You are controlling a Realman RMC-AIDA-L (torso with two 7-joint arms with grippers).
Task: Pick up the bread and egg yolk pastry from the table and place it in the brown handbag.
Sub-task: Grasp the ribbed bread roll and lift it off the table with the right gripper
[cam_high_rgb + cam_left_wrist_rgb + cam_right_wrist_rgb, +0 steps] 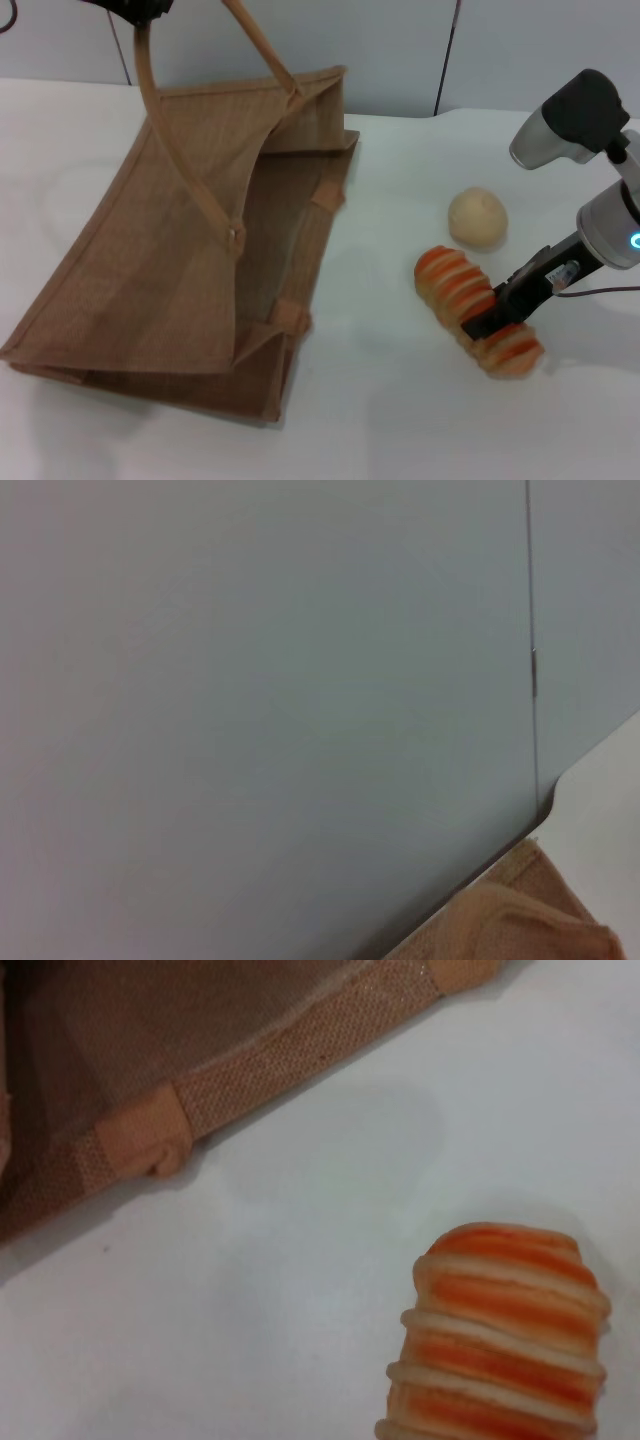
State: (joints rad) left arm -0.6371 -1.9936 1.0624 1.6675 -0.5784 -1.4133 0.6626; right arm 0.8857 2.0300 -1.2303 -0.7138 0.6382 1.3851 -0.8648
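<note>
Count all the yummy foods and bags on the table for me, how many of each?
Striped bread: 1
Round egg yolk pastry: 1
Brown handbag: 1
Total: 3

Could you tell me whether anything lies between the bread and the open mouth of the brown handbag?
Nothing visible does. The bread, with the right gripper down on it, is separated from the brown handbag only by bare white table. The egg yolk pastry sits beyond the bread, off that path.
</note>
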